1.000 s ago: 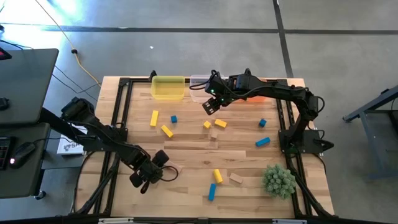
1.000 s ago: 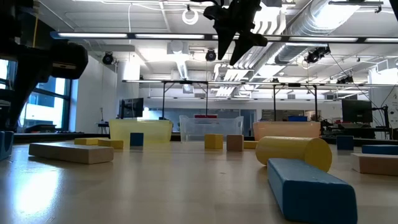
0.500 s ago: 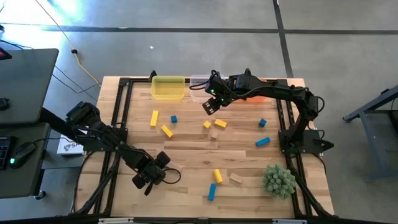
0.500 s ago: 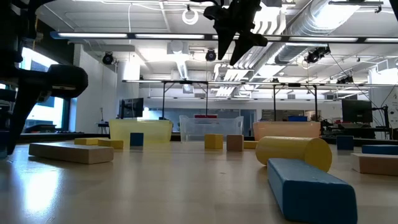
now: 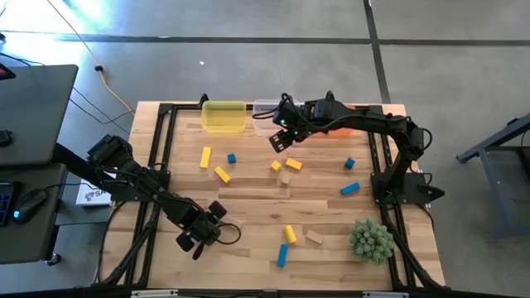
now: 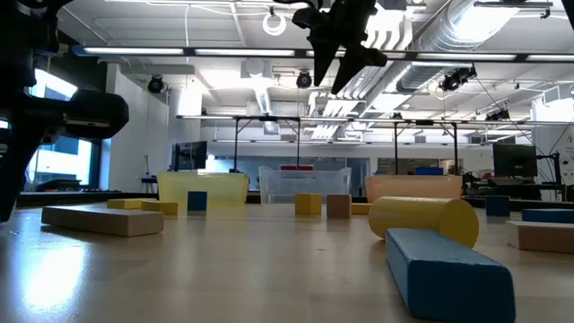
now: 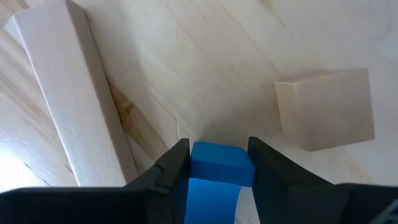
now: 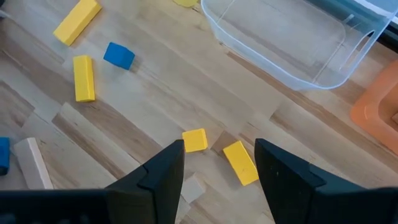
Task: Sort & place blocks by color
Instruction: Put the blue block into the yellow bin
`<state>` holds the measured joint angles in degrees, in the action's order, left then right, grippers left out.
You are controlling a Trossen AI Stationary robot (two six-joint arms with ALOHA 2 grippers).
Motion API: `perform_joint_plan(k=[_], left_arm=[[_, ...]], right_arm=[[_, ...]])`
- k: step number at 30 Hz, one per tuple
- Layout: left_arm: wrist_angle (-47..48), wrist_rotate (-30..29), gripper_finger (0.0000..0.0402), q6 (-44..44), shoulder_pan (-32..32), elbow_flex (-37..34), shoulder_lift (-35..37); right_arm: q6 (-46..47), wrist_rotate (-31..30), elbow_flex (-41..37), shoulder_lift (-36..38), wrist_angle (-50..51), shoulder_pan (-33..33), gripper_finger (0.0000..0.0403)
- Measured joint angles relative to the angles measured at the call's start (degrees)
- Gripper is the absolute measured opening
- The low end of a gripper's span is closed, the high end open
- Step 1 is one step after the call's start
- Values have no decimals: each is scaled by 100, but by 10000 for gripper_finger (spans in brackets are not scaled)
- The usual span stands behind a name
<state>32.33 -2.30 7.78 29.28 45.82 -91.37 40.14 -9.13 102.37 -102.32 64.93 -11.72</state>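
Blue, yellow and tan blocks lie scattered flat on the wooden table [image 5: 248, 199]. My left gripper [image 5: 192, 242] is low over the table's near-left part and shut on a blue block [image 7: 214, 177]. A tan bar [image 7: 74, 99] and a tan cube [image 7: 326, 109] lie on the table just beyond it. My right gripper [image 5: 280, 141] hangs open high above the table's far middle, beside the clear bin [image 5: 267, 110]. Below it lie two yellow blocks [image 8: 195, 140] [image 8: 240, 162]. My left gripper pinches the blue block between its two fingers, one on each side face near the block's free end [image 7: 221, 163]. The fingers slant down at it from above and lie along the block. Whether the block is clear of the table cannot be told.
At the far edge stand a yellow bin [image 5: 224, 116], the clear bin and an orange bin [image 5: 346, 129] partly under my right arm. A spiky green plant ball [image 5: 371, 240] sits near the right corner. A dark frame [image 5: 157, 157] borders the table.
My left gripper has moved down a little and closed on the blue block. The block showed at the low view's left edge a second ago and is gone from that view now.
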Motion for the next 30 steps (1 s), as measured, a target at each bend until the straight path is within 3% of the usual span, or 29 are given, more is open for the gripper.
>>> perform_joint_plan(k=[11, 18, 23, 30], left_arm=[[405, -78, 108, -139, -117, 74, 470], [602, -627, 108, -161, -400, 79, 1224], [585, -1199, 108, -116, -866, 78, 1777], [435, -1638, 108, -8, -2020, 79, 2381]], right_arm=[[429, -276, 0, 2, 47, 299, 185], [638, -629, 0, 2, 85, 560, 185], [613, -742, 0, 4, 80, 696, 185], [138, -734, 0, 7, 83, 681, 185]])
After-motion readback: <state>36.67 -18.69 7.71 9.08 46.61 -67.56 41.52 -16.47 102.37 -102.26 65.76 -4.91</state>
